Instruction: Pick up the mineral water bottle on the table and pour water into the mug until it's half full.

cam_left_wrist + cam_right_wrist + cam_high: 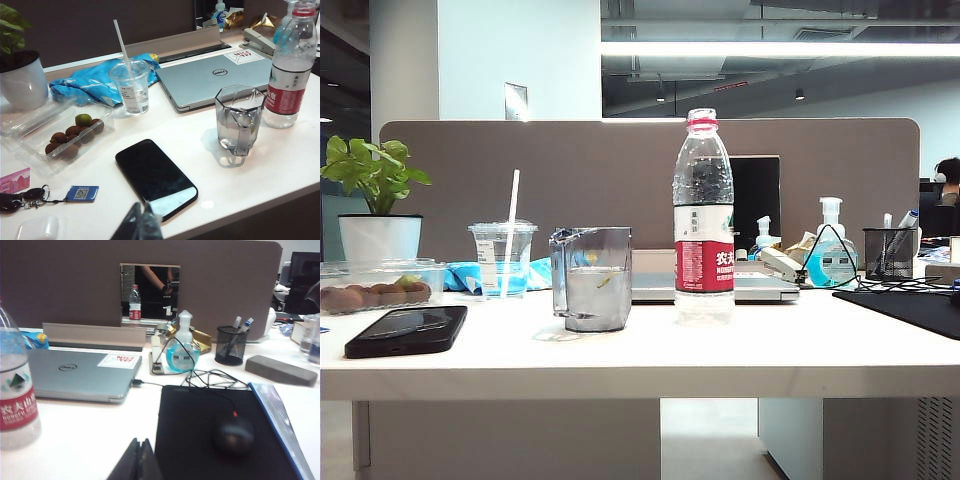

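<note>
The mineral water bottle [17,390] is standing upright beside the mug [238,120], nearer the right gripper [137,460], whose fingers are clenched empty; the left gripper [140,222] is likewise clenched.

The left gripper [141,223] and right gripper [138,462] show dark, matte, wedge-shaped fingers tapering to their tips.
</note>
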Controlling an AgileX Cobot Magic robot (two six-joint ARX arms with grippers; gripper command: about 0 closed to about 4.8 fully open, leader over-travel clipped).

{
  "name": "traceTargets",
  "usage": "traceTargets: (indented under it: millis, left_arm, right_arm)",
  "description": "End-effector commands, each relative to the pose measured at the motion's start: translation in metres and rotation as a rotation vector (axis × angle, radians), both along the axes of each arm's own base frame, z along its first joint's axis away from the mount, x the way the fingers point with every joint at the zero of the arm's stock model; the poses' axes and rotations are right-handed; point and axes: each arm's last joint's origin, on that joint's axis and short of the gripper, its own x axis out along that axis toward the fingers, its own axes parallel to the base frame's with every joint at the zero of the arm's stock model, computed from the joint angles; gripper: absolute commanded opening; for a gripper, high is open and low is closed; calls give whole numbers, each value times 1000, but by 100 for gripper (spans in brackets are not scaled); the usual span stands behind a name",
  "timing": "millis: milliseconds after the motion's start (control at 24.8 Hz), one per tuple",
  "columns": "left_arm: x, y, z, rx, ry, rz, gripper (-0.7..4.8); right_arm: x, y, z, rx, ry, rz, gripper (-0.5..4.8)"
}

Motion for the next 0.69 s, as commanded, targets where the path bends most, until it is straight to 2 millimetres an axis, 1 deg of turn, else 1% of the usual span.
traceTargets:
  millis: [40, 283, 687]
  left_arm:
    - [0, 0, 2, -5, -15, -3, -4]
    - [0, 0, 2, -5, -15, -3, -4]
    - [0, 0, 2, -5, -15, -3, -4]
  right_arm:
    - [-3, -1, -10, 7, 78, 0, -5]
    - [-6, 0, -16, 9, 125, -1, -5]
    - [-6, -1, -16, 9, 128, -1, -5]
